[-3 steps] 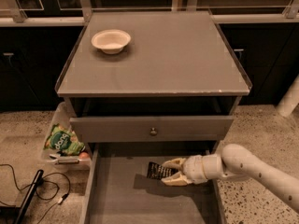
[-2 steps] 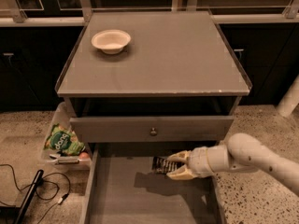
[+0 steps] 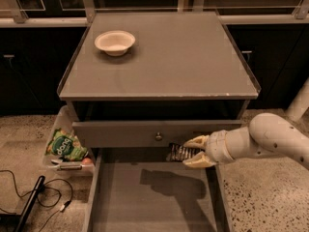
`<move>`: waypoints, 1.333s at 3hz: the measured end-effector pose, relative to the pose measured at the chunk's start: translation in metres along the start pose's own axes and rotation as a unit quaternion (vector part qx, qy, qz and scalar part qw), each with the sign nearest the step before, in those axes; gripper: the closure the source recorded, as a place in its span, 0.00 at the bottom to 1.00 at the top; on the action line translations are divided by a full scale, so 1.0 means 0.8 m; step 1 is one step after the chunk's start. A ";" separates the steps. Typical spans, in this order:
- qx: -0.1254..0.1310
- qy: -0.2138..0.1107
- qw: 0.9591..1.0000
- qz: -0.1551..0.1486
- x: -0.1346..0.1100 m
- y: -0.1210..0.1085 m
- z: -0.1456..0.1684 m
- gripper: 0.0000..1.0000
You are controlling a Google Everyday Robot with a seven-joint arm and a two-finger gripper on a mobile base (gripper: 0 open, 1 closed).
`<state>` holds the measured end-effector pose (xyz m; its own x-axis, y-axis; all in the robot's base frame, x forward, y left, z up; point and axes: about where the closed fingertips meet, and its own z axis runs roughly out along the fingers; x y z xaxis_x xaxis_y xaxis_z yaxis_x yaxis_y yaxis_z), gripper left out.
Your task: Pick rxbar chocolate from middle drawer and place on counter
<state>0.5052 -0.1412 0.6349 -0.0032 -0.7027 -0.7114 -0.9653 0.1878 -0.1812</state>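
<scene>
My gripper (image 3: 190,152) is clamped on one end of the rxbar chocolate (image 3: 176,152) above the middle drawer (image 3: 145,202); I judge it light, flat and slick-wrapped, likely to swivel.

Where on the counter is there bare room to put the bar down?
The counter is bare across its whole right half and along the front edge. Only the back-left corner is taken, by the bowl. The gripper, shut on the bar, hangs over the drawer at its right, below the counter's front edge.
</scene>
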 end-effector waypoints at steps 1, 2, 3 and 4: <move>-0.001 -0.001 1.000 0.001 0.001 0.001 0.002 1.00; 0.022 -0.010 0.999 -0.025 -0.040 -0.018 -0.057 1.00; 0.054 -0.009 0.996 -0.074 -0.115 -0.051 -0.152 1.00; 0.073 -0.018 0.991 -0.109 -0.179 -0.087 -0.226 1.00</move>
<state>0.5254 -0.1775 0.8721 0.2140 -0.7130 -0.6677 -0.8936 0.1331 -0.4286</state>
